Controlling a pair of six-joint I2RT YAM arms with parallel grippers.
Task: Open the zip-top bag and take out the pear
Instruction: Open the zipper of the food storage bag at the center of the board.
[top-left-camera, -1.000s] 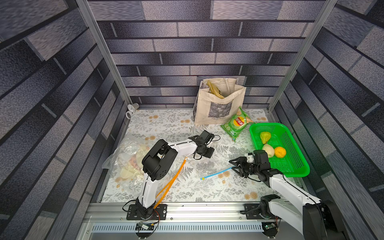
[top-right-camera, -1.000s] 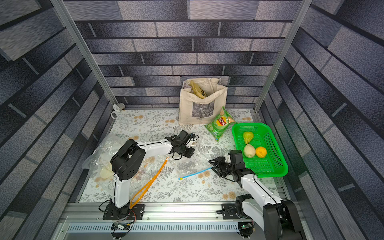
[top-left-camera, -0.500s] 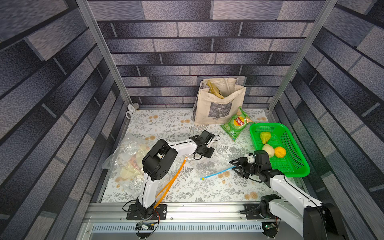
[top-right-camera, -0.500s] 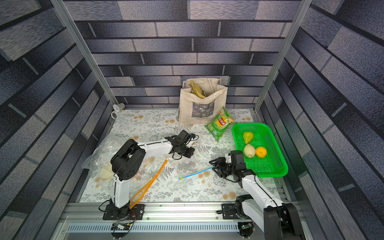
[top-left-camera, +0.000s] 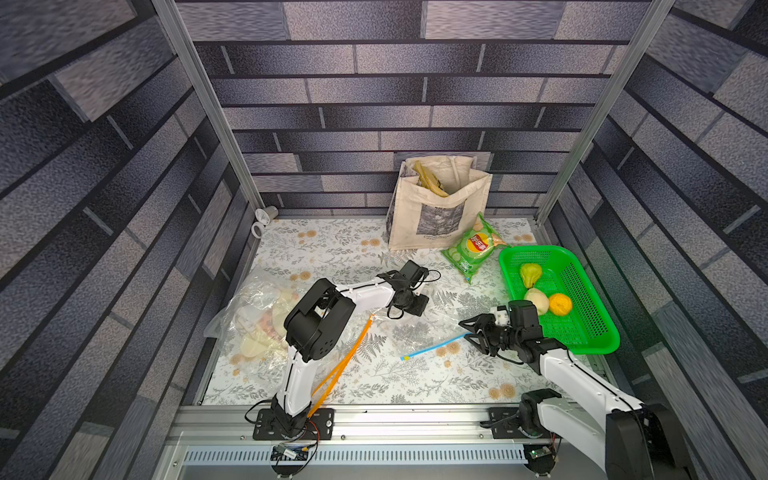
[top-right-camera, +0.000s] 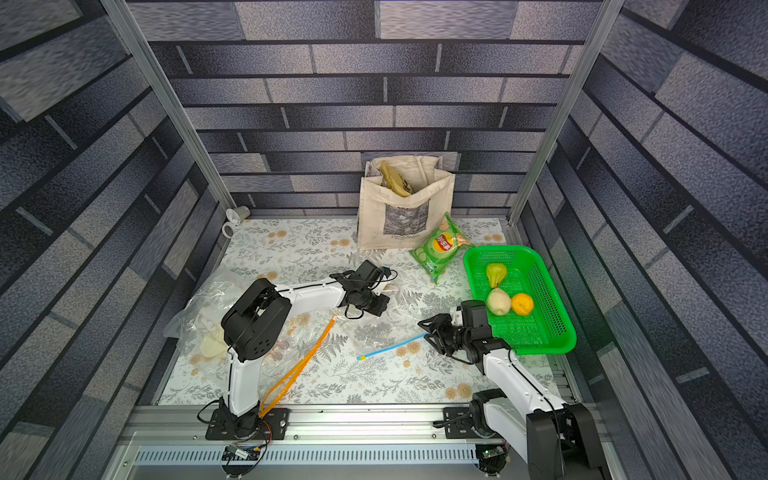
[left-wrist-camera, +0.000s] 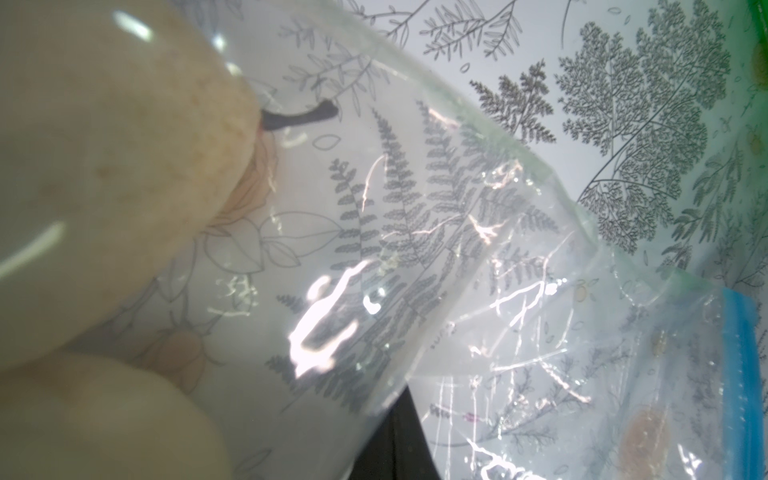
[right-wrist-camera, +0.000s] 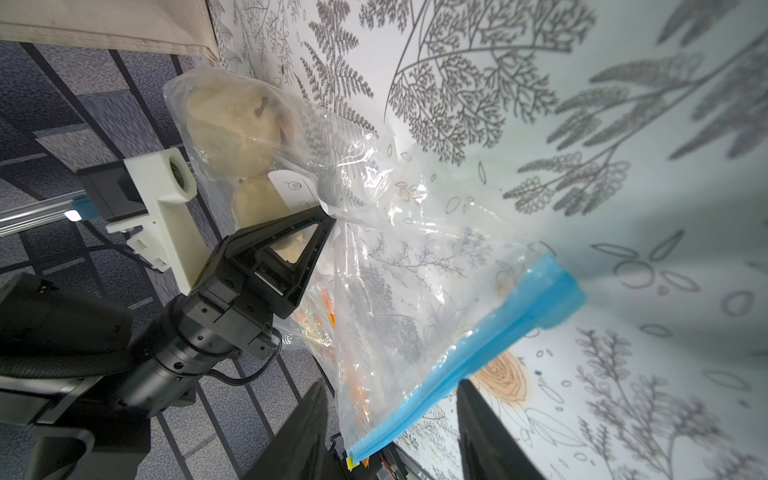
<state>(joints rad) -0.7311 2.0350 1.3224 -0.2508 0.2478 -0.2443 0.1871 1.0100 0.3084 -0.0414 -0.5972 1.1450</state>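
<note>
The clear zip-top bag lies mid-table, and its blue zip strip points toward my right arm. Two pale pears sit at its far end, and both show at the left of the left wrist view. My left gripper is shut on the bag's plastic beside the pears. My right gripper is open. The zip strip passes between its jaws without touching them.
A second clear bag of pale fruit, with an orange zip strip, lies under my left arm. A green basket at the right holds two pears and an orange. A tote bag and a chips packet stand behind.
</note>
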